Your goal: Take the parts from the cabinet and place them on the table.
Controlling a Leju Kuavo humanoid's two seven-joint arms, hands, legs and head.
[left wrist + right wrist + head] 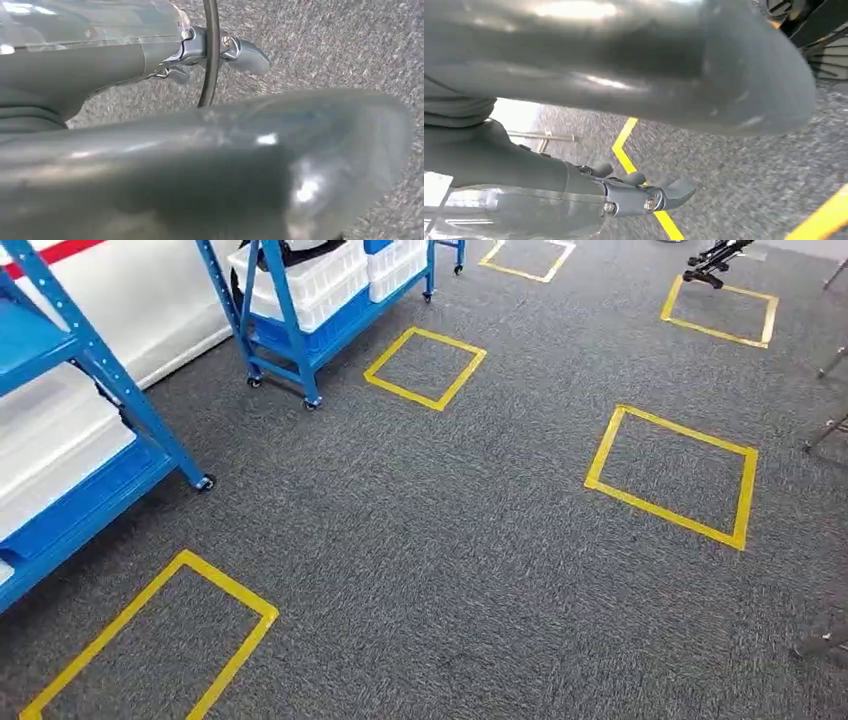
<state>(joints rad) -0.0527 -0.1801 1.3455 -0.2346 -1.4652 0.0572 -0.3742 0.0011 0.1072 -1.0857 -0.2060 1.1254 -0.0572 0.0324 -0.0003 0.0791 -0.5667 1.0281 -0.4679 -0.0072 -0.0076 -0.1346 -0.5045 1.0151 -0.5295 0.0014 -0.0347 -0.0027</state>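
Transit step: both robot hands empty, left robot hand point(220, 50) and right robot hand point(644, 195) fingers apart; turn toward blue cabinet point(90, 420) at 9 o'clock, square up before reaching

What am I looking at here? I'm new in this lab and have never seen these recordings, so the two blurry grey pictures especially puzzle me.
These come from a walking two-armed robot. The wide picture is its head camera, looking down at grey carpet marked with yellow tape squares. Blue wheeled racks holding white bins stand at the left.

The other two pictures come from cameras at the wrists, so they look turned. The big grey shape in each is the thumb, very close to the lens. In one, the left robot hand hangs over carpet, with a thin dark cable crossing it. In the other, the right robot hand hangs above yellow tape. Neither seems to hold anything, though the close view hides most of the fingers.
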